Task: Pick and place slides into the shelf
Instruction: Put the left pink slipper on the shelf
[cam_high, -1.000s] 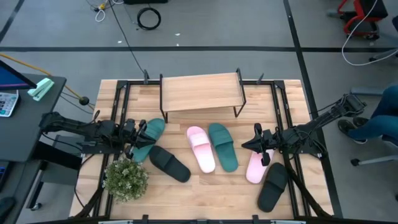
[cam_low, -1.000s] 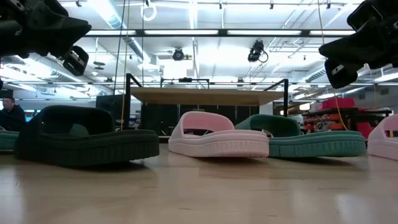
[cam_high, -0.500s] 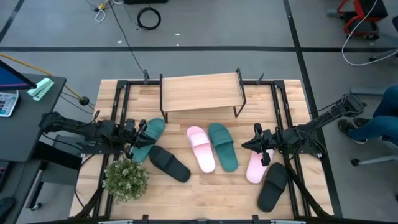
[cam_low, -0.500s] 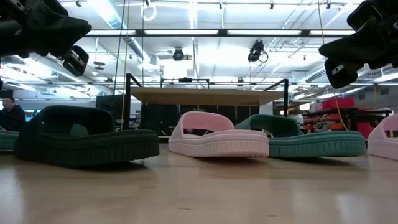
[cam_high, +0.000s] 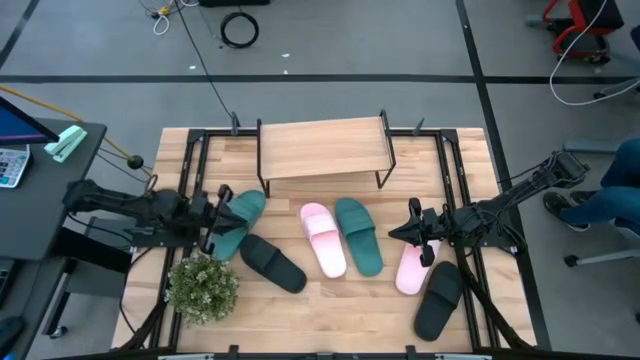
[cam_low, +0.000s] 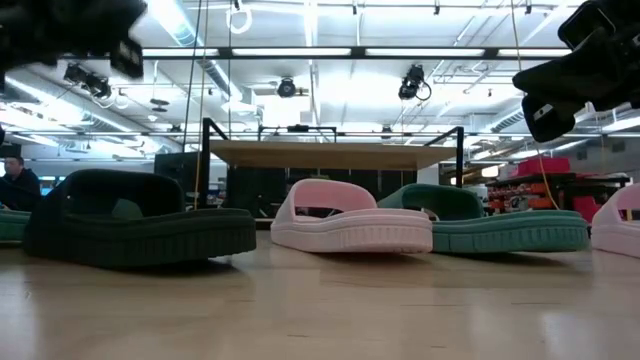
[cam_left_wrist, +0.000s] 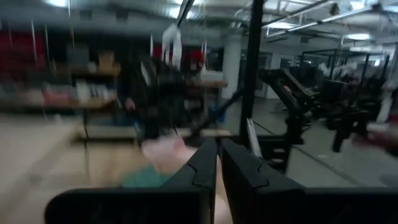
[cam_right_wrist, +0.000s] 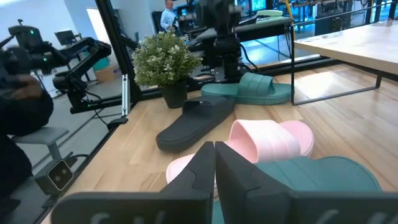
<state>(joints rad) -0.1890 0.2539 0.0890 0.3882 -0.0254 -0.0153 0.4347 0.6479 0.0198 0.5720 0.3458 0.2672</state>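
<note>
Six slides lie flat on their soles on the table: a teal slide (cam_high: 238, 222), a black slide (cam_high: 272, 264), a pink slide (cam_high: 323, 238), a second teal slide (cam_high: 358, 235), a second pink slide (cam_high: 412, 262) and a second black slide (cam_high: 440, 298). The shelf (cam_high: 322, 148) stands on its wire legs at the far edge, its plank top bare. My left gripper (cam_high: 216, 211) hangs shut in the air beside the left teal slide. My right gripper (cam_high: 412, 230) is shut too and hovers above the right pink slide's far end (cam_right_wrist: 273, 140). Neither touches anything.
A potted plant (cam_high: 203, 288) stands at the near left, close to my left arm and the black slide. Black frame rails (cam_high: 455, 170) run along both sides of the table. A seated person (cam_high: 610, 195) is just beyond the right edge. Bare wood lies between the slides and the shelf.
My left gripper has risen; it is still moving, as the blur in the low and left wrist views shows. The slides lie as before.
</note>
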